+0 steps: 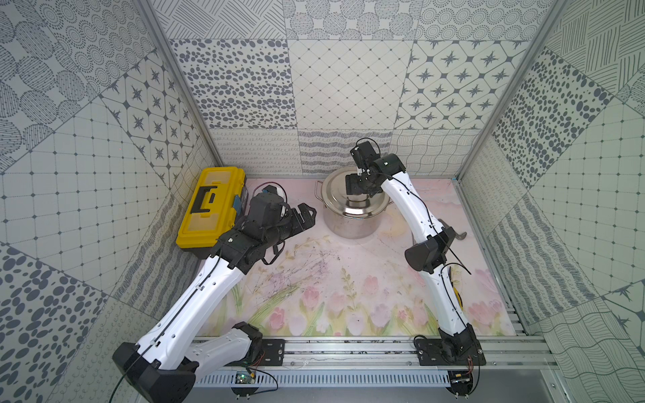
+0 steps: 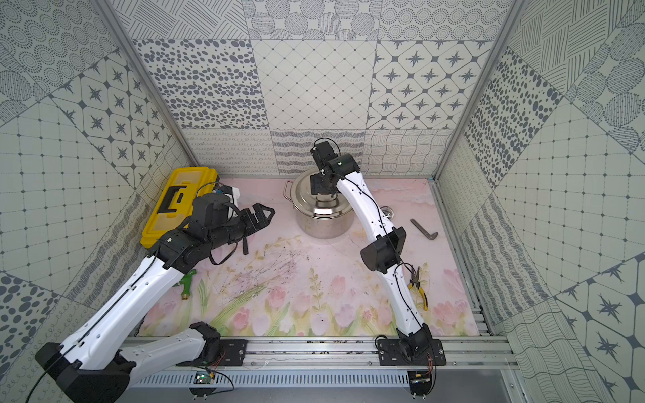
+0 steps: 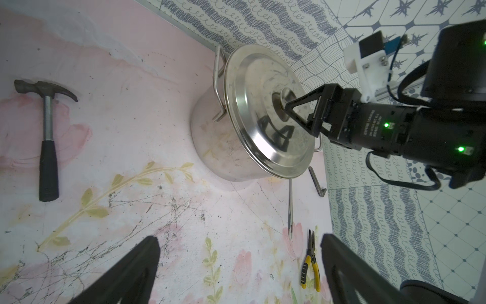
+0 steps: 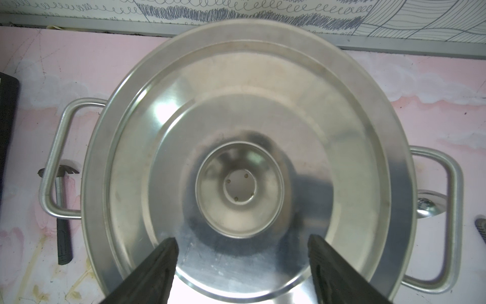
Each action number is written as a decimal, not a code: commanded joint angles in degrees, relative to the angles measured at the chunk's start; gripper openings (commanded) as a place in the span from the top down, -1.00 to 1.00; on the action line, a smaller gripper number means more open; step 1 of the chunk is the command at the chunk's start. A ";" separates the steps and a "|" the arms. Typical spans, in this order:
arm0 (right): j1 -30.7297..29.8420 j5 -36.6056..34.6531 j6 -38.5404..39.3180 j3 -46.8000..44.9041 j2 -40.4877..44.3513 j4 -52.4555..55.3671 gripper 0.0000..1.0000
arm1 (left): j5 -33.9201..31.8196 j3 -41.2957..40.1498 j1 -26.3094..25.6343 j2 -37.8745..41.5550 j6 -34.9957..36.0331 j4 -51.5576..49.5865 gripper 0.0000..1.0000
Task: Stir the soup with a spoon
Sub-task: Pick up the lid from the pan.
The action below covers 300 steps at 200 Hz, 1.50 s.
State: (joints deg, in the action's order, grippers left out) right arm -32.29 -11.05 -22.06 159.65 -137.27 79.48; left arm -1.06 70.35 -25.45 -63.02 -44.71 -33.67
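— Two containers on that floral mat, and both are shut. Can you see any soup?

— No. The lid sits flat on the pot, so whatever is inside is hidden. The yellow toolbox by the side wall is closed as well; I can't say what it holds.

— So the lid comes off first, I'd guess.

— That's how it looks to me. The right gripper hangs straight over the lid with its fingers apart, one on each side of the knob, and nothing clamped.

— How should it go about it?

— Centre on the knob, get the tips under its flared top, then squeeze evenly. It's polished steel and likely slippery. Lift straight up so the rim doesn't drag the pot, then set the lid down somewhere bare, away from the ladle.

— Where is that lying?

— On the mat just beside the pot, on the right arm's side. Its bowl peeks out past that arm, and nothing holds it.

— And the left gripper?

— Wide open and empty, hovering between toolbox and pot. It could steady a loop handle during the lift.
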 commanded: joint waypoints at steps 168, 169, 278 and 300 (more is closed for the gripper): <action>-0.31 -2.42 1.55 0.05 -4.80 -6.71 -0.34 | 3.30 3.21 -0.13 -2.84 2.32 7.66 -0.98; -0.31 -2.41 1.57 0.05 -4.82 -6.71 -0.34 | 3.32 3.21 -0.12 -2.78 2.33 7.66 -0.99; -0.79 -4.76 2.71 0.02 -5.54 -7.29 0.15 | 2.03 3.03 -0.10 -1.14 3.43 5.94 -0.99; -1.69 -5.99 4.27 0.17 -4.18 -8.75 0.26 | 1.43 2.87 -0.05 -0.53 3.42 5.67 -0.99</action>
State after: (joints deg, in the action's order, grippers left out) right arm -32.75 -14.92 -19.90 159.65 -140.75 73.43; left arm 1.41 72.99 -25.43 -64.60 -43.20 -28.77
